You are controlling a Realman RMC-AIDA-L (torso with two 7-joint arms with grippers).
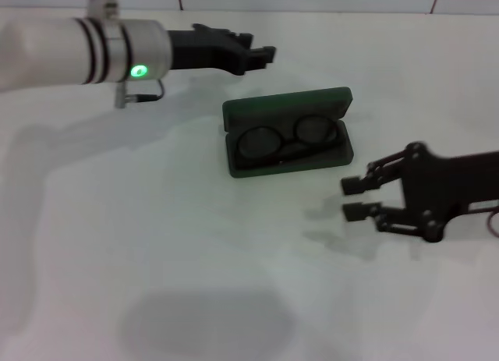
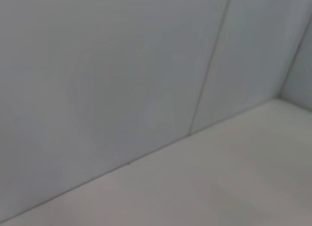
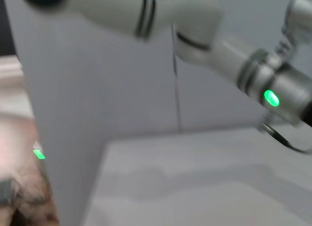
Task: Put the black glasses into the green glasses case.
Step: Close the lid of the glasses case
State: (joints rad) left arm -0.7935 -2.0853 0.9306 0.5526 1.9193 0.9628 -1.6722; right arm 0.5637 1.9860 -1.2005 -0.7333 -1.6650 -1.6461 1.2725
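Note:
The green glasses case (image 1: 287, 110) lies open in the middle of the white table, its lid tilted up at the back. The black glasses (image 1: 285, 140) lie inside its lower half, lenses side by side. My right gripper (image 1: 354, 199) is open and empty, well above the table just right of and nearer than the case. My left gripper (image 1: 257, 55) hovers above and behind the case's left end. Neither wrist view shows the case or the glasses.
The white table (image 1: 156, 260) runs to a pale panelled wall (image 2: 122, 65) at the back. My left arm, with a green light (image 3: 271, 97), crosses the right wrist view.

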